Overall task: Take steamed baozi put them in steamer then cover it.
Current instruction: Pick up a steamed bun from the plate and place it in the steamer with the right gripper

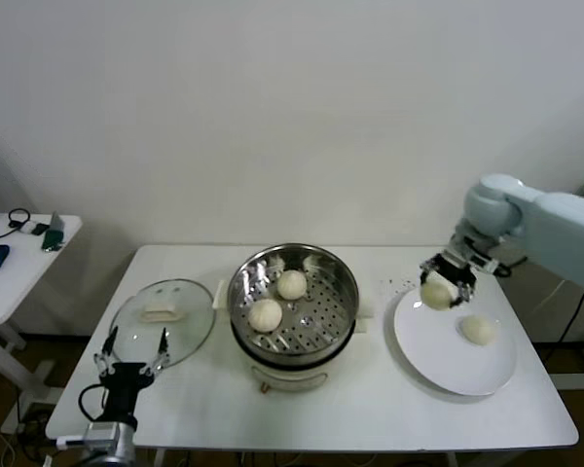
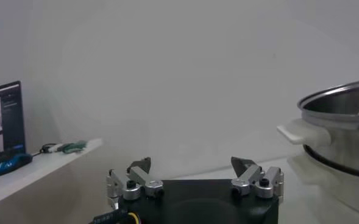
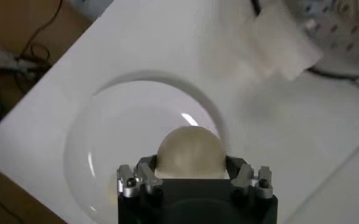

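The steamer (image 1: 343,277) stands mid-table, uncovered, with two steamed baozi (image 1: 291,284) (image 1: 266,315) on its perforated tray. My right gripper (image 1: 444,282) is shut on a third baozi (image 1: 436,295) over the far left part of the white plate (image 1: 438,360). In the right wrist view this baozi (image 3: 188,152) fills the space between the fingers (image 3: 144,165). Another baozi (image 1: 478,330) lies on the plate. The cover (image 1: 190,326) lies flat to the left of the steamer. My left gripper (image 1: 133,350) is parked open near the table's front left, holding nothing.
A small side table (image 1: 19,253) with cables and small devices stands at the far left. The plate (image 3: 106,140) lies close to the table's right edge. The steamer's side handle (image 2: 304,133) juts toward the left gripper (image 2: 194,163).
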`<action>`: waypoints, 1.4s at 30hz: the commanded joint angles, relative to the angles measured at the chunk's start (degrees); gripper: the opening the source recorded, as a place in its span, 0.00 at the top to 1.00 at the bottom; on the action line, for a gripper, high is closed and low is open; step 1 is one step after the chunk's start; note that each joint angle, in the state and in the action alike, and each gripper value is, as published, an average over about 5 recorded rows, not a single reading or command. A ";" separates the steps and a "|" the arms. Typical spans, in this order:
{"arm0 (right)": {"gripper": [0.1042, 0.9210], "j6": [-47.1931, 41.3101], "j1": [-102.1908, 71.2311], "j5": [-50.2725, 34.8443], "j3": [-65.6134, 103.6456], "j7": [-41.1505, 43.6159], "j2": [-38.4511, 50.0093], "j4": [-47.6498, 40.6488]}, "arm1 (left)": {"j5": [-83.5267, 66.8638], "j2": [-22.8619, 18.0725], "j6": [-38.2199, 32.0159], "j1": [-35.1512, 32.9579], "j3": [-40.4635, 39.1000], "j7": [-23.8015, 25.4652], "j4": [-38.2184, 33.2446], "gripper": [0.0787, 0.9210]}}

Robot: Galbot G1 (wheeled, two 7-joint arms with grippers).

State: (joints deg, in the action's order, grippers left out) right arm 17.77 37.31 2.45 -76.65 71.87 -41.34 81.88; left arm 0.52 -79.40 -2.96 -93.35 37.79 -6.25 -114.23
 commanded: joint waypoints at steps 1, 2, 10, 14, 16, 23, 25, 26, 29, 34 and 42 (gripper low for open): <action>0.23 11.02 13.13 2.91 -2.90 1.36 -10.55 8.63 | 0.27 -0.07 0.02 -0.14 -0.28 -0.02 -0.14 0.12; 0.23 11.83 12.73 3.98 -2.04 1.37 -11.58 9.66 | 0.33 -0.06 -0.01 -0.21 -0.32 -0.02 -0.16 0.12; 0.23 14.27 8.44 7.80 1.54 1.28 -21.91 10.82 | 0.21 0.27 -0.21 -0.66 -0.16 -0.07 -0.03 0.12; 0.23 14.54 5.55 8.12 1.99 1.10 -28.29 7.74 | 0.10 0.40 -0.28 -0.79 -0.15 -0.07 0.09 0.12; 0.23 14.65 3.97 8.04 1.80 1.04 -31.16 5.65 | -0.02 0.44 -0.28 -0.77 -0.09 -0.08 0.15 0.12; 0.23 15.39 -1.00 6.39 0.17 1.10 -37.02 -1.00 | -0.42 0.69 -0.28 -0.80 0.18 -0.09 0.22 0.12; 0.23 15.54 -1.98 5.88 -0.58 1.25 -37.53 -1.90 | -0.46 0.74 -0.29 -0.83 0.20 -0.09 0.23 0.12; 0.23 15.61 -2.42 5.48 -0.97 1.36 -37.74 -2.24 | -0.49 0.75 -0.30 -0.85 0.21 -0.09 0.24 0.12; 0.23 15.61 -3.04 4.14 -1.99 1.66 -37.76 -2.28 | -0.65 0.83 -0.30 -0.85 0.26 -0.09 0.31 0.12; 0.23 15.43 -3.83 1.73 -3.23 2.13 -37.56 -2.06 | -0.95 0.97 -0.31 -0.74 0.32 -0.09 0.59 0.12; 0.23 14.56 -3.58 -1.48 -4.71 3.63 -36.57 -0.50 | -0.95 0.92 -0.39 -0.81 0.42 -0.11 0.68 0.12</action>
State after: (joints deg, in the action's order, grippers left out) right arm 32.19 34.79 3.69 -80.24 74.78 -76.14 81.77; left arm -0.41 -78.45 -3.32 -94.15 38.18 -6.35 -113.60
